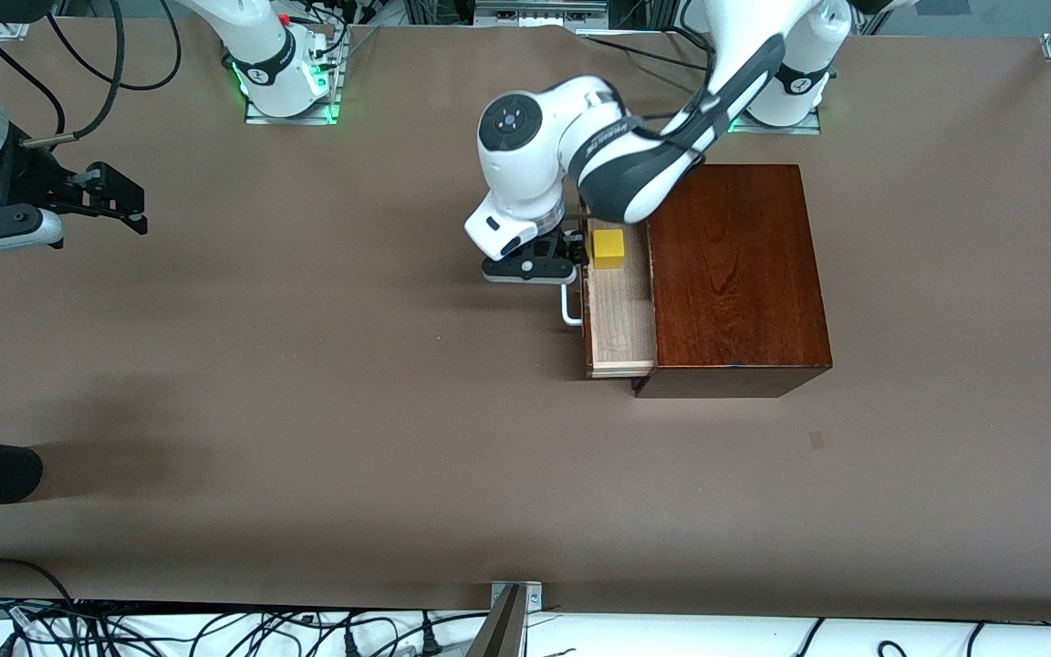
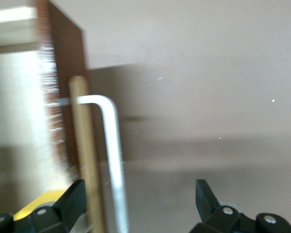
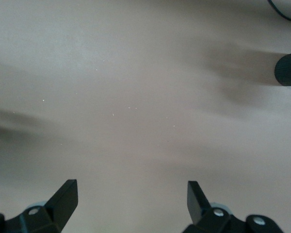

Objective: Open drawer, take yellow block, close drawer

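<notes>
Hovering, left pincer (image 1: 551, 258): jaws spread, empty, over the handle (image 1: 569, 306), beside yellow block (image 1: 608, 248).
Drawer (image 1: 619, 315): partway out, so block's reachable.
Block: in drawer's end farther from cam.
Right pincer (image 3: 131, 201): open, waiting above table (image 1: 306, 383).

The left arm reaches from its base toward seven o'clock, wrist bent down, left gripper (image 1: 551, 258) low with fingers (image 2: 70, 196) spread. The right gripper (image 1: 110, 196) waits aloft at nine o'clock, fingers (image 3: 63, 196) wide apart.
</notes>
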Action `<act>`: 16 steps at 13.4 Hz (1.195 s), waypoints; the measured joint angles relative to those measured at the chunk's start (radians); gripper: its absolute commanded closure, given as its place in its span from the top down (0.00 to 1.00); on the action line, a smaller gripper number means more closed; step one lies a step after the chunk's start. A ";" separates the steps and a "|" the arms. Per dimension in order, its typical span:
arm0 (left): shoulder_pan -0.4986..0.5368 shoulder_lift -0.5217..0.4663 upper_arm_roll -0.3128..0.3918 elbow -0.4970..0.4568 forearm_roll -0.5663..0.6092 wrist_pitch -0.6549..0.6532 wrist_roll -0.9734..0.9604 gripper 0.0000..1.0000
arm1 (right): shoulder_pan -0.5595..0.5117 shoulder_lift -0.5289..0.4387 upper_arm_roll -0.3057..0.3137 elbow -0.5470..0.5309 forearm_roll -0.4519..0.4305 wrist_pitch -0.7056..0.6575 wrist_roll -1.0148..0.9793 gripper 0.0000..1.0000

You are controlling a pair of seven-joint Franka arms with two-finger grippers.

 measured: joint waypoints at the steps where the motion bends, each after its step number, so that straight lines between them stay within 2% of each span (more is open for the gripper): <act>1: 0.014 -0.037 0.000 0.013 -0.037 -0.045 0.001 1.00 | 0.000 0.000 0.000 0.000 0.000 0.000 0.000 1.00; 4: 0.084 -0.135 0.002 0.112 -0.078 -0.300 0.076 1.00 | 0.000 0.000 0.000 0.000 0.000 0.000 0.000 1.00; 6: 0.158 -0.155 0.007 0.185 -0.078 -0.458 0.194 1.00 | 0.002 0.000 0.001 0.001 0.001 0.002 0.000 1.00; 8: 0.269 -0.164 0.013 0.209 -0.097 -0.499 0.390 1.00 | 0.010 0.000 0.004 0.008 0.021 0.003 0.000 1.00; 9: 0.319 -0.179 0.040 0.208 -0.125 -0.498 0.513 1.00 | 0.014 0.000 0.005 0.010 0.055 0.003 0.000 1.00; 10: 0.336 -0.202 0.112 0.205 -0.171 -0.493 0.627 1.00 | 0.016 0.002 0.005 0.010 0.101 0.003 0.000 1.00; 12: 0.299 -0.263 0.320 0.171 -0.282 -0.469 0.829 1.00 | 0.021 0.010 0.006 0.010 0.177 0.002 -0.001 1.00; 13: 0.278 -0.297 0.400 0.142 -0.311 -0.456 0.919 1.00 | 0.029 0.013 0.008 0.010 0.199 0.001 -0.003 1.00; 16: 0.260 -0.405 0.492 0.006 -0.321 -0.312 1.004 1.00 | 0.079 0.014 0.015 0.010 0.208 -0.035 -0.003 1.00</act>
